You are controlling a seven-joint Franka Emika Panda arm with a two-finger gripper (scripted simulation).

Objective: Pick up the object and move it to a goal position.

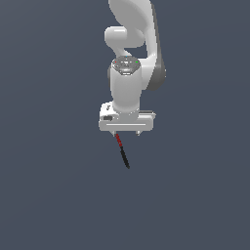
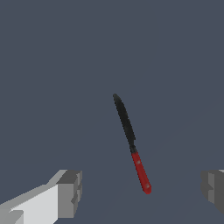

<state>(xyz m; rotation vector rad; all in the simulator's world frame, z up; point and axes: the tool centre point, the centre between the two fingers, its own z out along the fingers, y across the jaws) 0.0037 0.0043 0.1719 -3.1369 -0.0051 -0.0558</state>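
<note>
Hovering with fingers spread wide, pincer (image 2: 140, 190) holds nothing; pads (image 2: 70, 192) well apart either side of the gap, presumably to leave clearance for a thin target. Below, between the finger lines, lies the rod (image 2: 130, 142), red end nearest the pincer, black length running away from it. Likely positioned for straight descent onto the red section. No goal marker visible.

You have one rod (image 2: 130, 141) in view, black with a single red end section. One arm (image 1: 131, 58), one gripper (image 1: 126, 133), two fingers (image 2: 70, 192) visible in the wrist view. One plain grey surface (image 1: 49, 195) beneath.
</note>
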